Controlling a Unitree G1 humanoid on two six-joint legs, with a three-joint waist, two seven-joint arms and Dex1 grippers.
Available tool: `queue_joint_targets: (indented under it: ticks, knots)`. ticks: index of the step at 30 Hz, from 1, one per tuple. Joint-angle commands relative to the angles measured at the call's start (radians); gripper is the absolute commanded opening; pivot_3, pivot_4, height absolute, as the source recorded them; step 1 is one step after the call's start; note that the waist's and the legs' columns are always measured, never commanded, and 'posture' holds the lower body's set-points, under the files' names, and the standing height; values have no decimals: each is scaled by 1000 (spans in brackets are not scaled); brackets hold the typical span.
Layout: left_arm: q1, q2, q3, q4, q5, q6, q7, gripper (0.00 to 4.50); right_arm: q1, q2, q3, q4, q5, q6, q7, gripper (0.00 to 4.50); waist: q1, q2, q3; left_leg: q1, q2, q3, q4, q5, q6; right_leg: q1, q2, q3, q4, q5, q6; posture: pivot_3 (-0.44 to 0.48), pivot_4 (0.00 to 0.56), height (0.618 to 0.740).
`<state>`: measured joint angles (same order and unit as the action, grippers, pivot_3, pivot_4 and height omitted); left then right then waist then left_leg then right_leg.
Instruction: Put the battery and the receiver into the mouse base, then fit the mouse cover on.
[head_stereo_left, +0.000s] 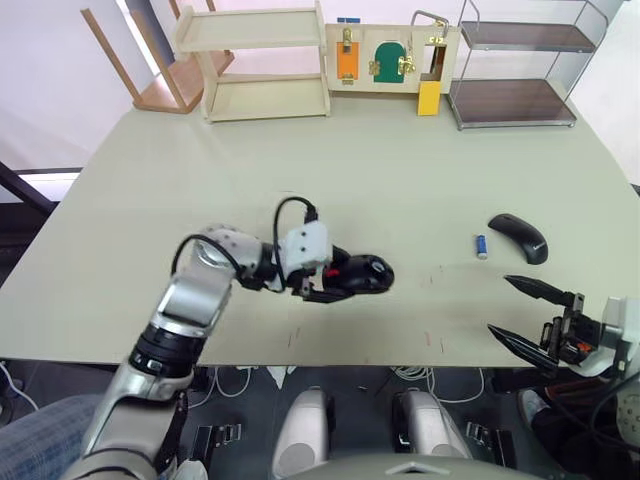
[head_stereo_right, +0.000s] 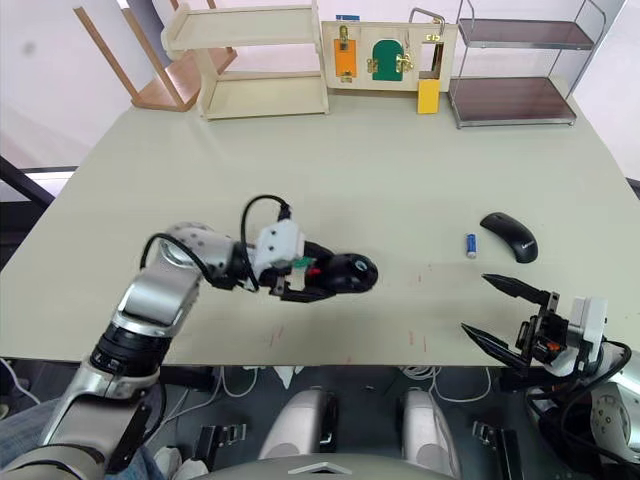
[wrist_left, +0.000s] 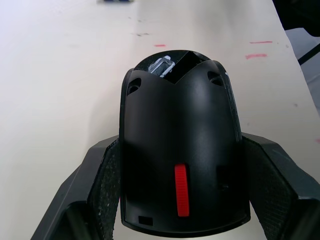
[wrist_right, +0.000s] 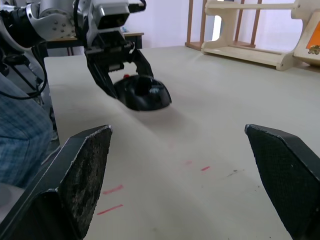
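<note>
Got my left gripper (head_stereo_left: 325, 290) with its fingers clamped on both sides of the mouse base (head_stereo_left: 362, 274), mid-surface, near the front edge. My right gripper (head_stereo_left: 528, 316) hangs wide open off the front right corner, holding nothing. The battery (head_stereo_left: 481, 245) lies just beside the mouse cover (head_stereo_left: 519, 237), well apart from the base, over on the right.

My worry: the battery is round, so a sloppy pinch probably sends it rolling, maybe into the cover. Can't make out the receiver for sure. A wooden shelf (head_stereo_left: 262, 62) and wire rack (head_stereo_left: 518, 62) sit at the far edge, not in the way.
</note>
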<state>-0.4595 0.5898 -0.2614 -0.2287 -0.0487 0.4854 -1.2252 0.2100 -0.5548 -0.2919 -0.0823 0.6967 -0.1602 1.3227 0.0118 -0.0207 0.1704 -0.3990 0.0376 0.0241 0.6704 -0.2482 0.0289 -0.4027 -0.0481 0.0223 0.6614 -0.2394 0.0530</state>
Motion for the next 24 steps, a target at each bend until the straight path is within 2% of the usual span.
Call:
queue_joint_targets:
  ticks: [1,18,24]
  knots:
    - [11,-16,-53,-75,13,53,65,2949,-6,-15,-29,-42,25,14,-5,4500,0,0,0,0,0,0,0,0,0,0,0,0,0,0,0,0,150,740]
    - [11,-45,-216,-4,61,94,169,2949,15,-7,-17,-145,19,71,-70,4500,5,1,-1,0,-1,-1,0,0,0,1,-1,0,-1,-4,-1,0,150,740]
    - [0,-61,-229,19,64,83,173,2949,25,1,-7,-184,-47,89,-178,4500,6,2,-1,0,-1,-1,2,0,0,2,-1,0,-1,-4,0,0,150,740]
